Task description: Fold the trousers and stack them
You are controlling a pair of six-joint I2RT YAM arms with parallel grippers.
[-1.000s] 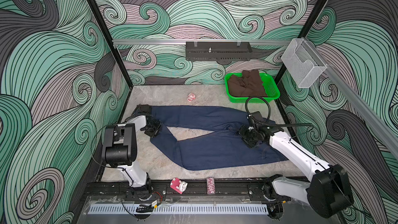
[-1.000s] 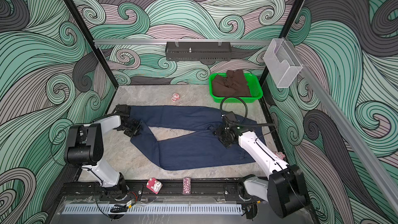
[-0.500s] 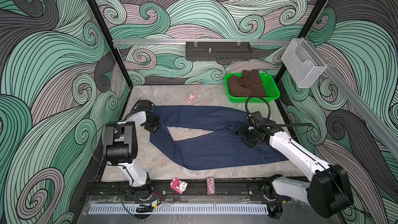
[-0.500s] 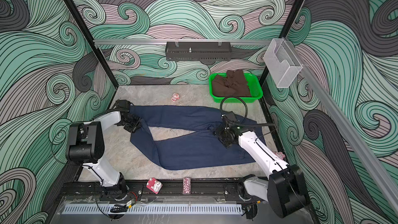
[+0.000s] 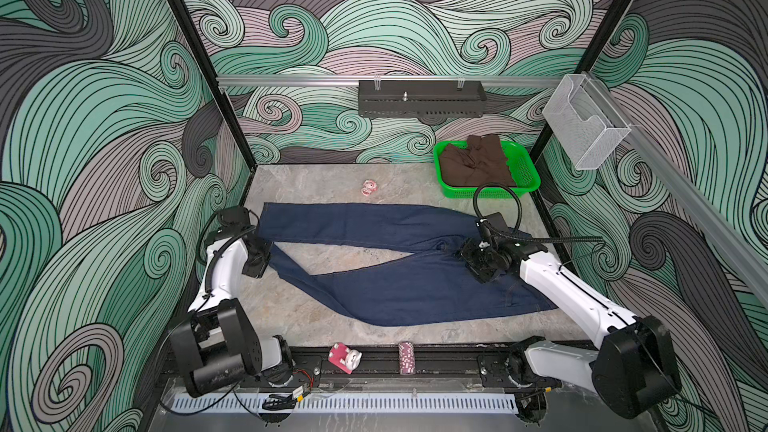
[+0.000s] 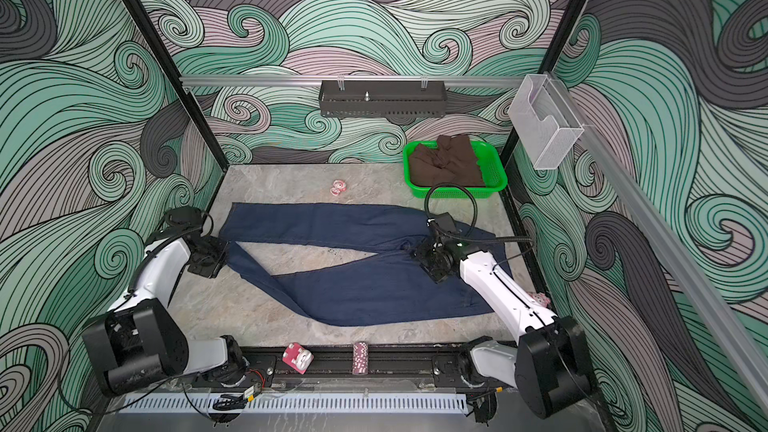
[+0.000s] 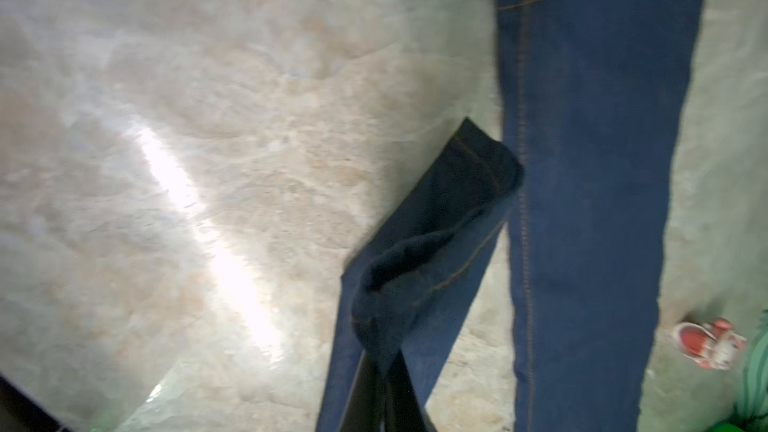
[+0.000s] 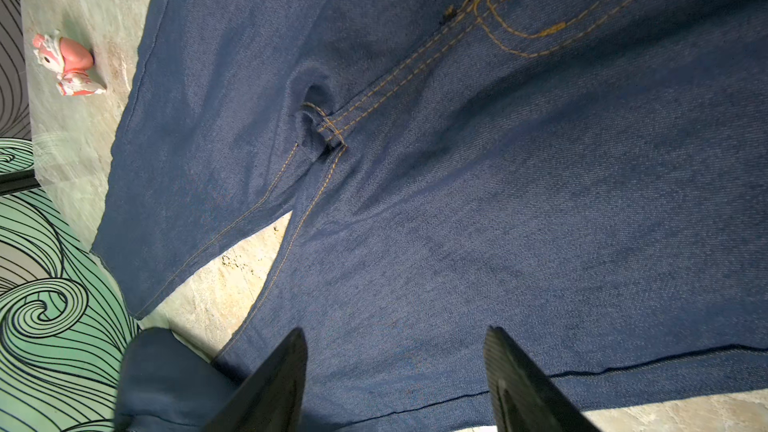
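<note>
Trousers [image 5: 395, 284], one pair, dark navy denim with orange-brown stitching along the seams, fly and hems, are lying spread on the marbled tabletop [image 5: 299, 317] in both top views. The waist end is pointing toward the right side and the hems toward the left. The legs are parting in a narrow V, with bare table showing between them. The far leg is lying flat and straight. The near leg is running diagonally, its hem end bunching and rising off the surface.

Left gripper [image 7: 380, 367] is pinching that bunched hem, jaws closed on the cloth, just beside the far leg's hem. Right gripper [image 8: 395, 338] is hovering over the crotch area with jaws standing apart, gripping nothing. Whether its fingertips are touching the denim cannot be told.

Pink toy [image 5: 368, 187] is sitting on the table just beyond the far leg.
</note>
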